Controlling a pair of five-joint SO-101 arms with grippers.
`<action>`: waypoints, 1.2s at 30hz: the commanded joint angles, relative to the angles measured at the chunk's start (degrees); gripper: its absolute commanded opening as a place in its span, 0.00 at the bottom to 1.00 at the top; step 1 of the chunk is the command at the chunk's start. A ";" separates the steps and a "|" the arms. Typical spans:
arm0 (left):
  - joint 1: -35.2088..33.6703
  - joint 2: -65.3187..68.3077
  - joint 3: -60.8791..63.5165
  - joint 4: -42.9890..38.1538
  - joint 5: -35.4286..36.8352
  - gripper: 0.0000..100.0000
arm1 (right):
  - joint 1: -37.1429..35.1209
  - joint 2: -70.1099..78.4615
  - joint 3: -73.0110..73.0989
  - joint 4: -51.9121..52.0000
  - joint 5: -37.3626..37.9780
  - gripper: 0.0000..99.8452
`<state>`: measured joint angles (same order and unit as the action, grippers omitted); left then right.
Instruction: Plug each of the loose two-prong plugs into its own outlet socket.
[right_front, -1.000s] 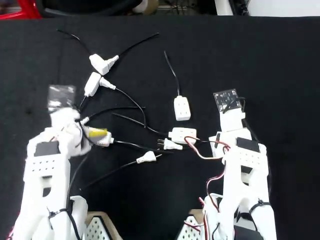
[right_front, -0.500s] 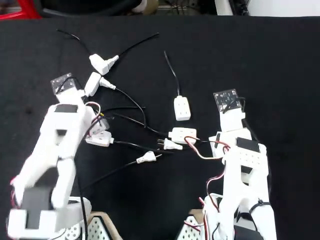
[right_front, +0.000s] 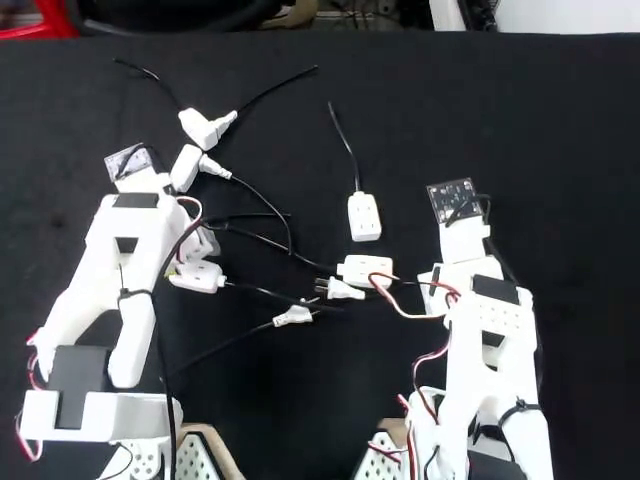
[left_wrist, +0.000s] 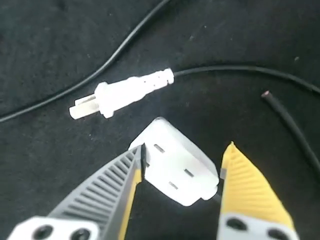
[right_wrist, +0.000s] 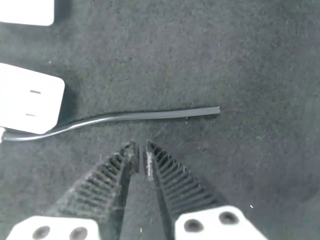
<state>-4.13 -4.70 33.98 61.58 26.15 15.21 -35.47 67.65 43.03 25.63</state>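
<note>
Item: white outlet socket (left_wrist: 177, 170), flat on the black bench (right_front: 560, 120), slots up. I log a loose two-prong plug (left_wrist: 120, 93) just beside it, unplugged. Left hand (left_wrist: 185, 146): fingers apart, straddling that socket. Right hand (right_wrist: 141, 145): fingers together on nothing, near a cut cable (right_wrist: 150, 116).

Left arm (right_front: 120, 270) and right arm (right_front: 490, 340) are white with black servos (right_front: 487, 288) and red wires (right_front: 405, 305); left fingers (left_wrist: 247, 185) are ribbed grey and yellow, right fingers (right_wrist: 107, 182) ribbed grey.

A socket (left_wrist: 177, 167) lies between the jaws of the left hand (left_wrist: 185, 150), a plug (left_wrist: 120, 94) just beside it.
</note>
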 joint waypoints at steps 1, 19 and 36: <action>-0.40 -2.90 -3.74 5.98 -2.20 0.26 | -0.88 -1.45 -0.22 -1.14 0.53 0.02; 0.84 -3.87 2.51 2.02 -4.31 0.26 | -0.88 -1.45 -0.22 -1.14 0.53 0.02; 1.45 -3.16 7.78 -10.46 -3.96 0.20 | -0.97 -1.45 -0.22 -1.14 0.53 0.02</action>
<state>-2.81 -7.25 43.65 51.82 22.11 15.21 -35.47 67.65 43.03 25.63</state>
